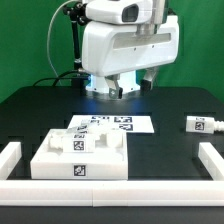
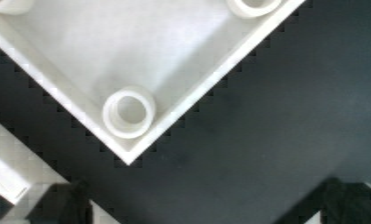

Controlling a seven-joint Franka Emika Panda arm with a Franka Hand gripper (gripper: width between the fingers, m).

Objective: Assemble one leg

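- The tool [image 1: 125, 88] hangs at the upper middle of the exterior view, its jaws apart and holding nothing, likely raised to leave the bench [image 1: 160, 150] open to view.
- The leg [image 1: 197, 125] lies on its side at the exterior view's right edge, well apart from the tool and lower right of it.
- The wrist view shows a white corner [image 2: 93, 60] with a hole [image 2: 129, 110], possibly part of the white block [image 1: 80, 158].
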